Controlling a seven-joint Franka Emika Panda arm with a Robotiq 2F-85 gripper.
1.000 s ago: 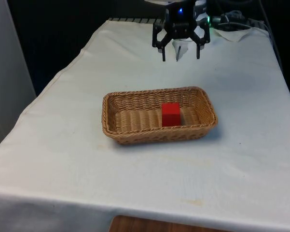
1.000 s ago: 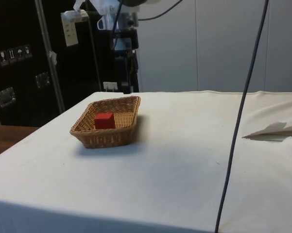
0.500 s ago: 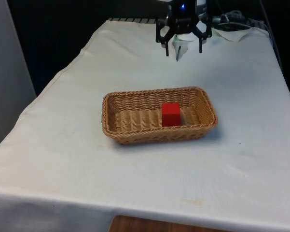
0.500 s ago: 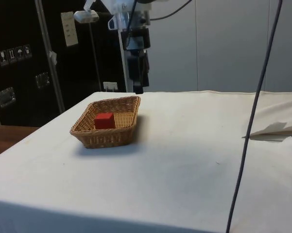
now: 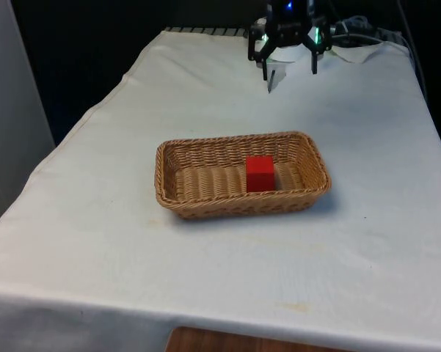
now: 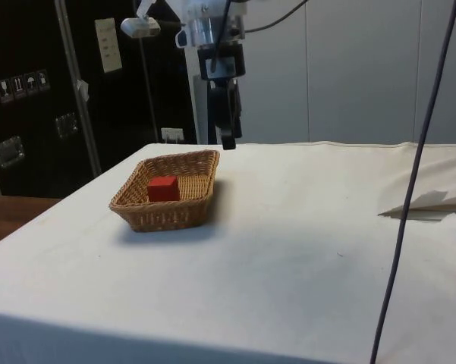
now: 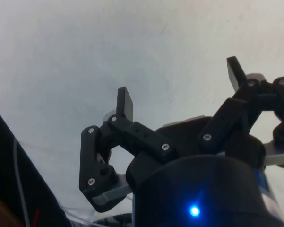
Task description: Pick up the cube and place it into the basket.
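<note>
One red cube [image 5: 260, 173] is sitting inside the oval woven wicker basket [image 5: 205, 207] on the white-clothed desk [image 5: 95, 242]. The black two-finger hand [image 5: 288, 72] is hanging spread wide and empty, well beyond. Little risk is remaining; only a low return sweep could be nudging the basket.

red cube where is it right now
The red cube sits inside the wicker basket, towards the front view's right half, against its near wall; the open hand is farther back.

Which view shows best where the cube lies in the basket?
The front view: it looks down into the basket, with the cube right of centre. The side view shows the cube partly behind the rim.
</note>
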